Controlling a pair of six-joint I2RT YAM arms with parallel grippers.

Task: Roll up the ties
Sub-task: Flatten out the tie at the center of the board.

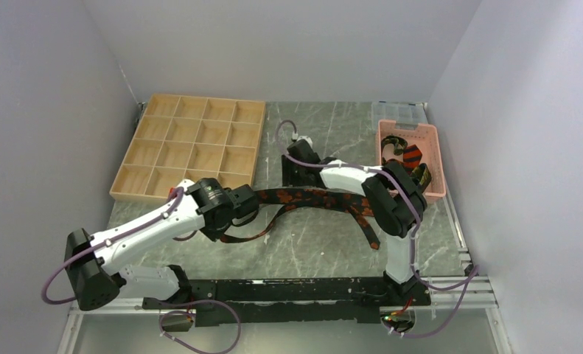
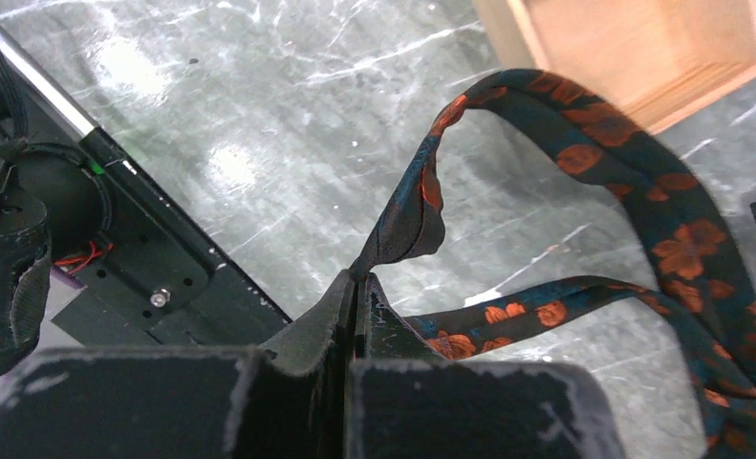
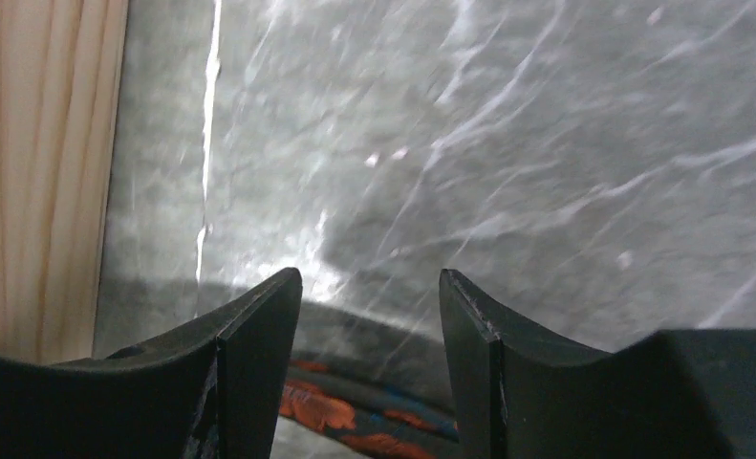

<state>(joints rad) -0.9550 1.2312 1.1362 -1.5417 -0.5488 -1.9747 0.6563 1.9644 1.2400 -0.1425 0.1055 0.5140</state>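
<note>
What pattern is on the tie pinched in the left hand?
The tie is dark blue-black with orange-red flower-like blotches. It shows best in the left wrist view.

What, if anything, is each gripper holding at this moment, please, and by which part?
The left gripper is shut on the dark orange-blotched tie, pinching a bunched bit of its fabric. The right gripper is open and holds nothing.

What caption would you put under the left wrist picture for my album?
Left gripper pinches a fold of the black, orange-flowered tie over the grey table, wooden tray behind.
</note>
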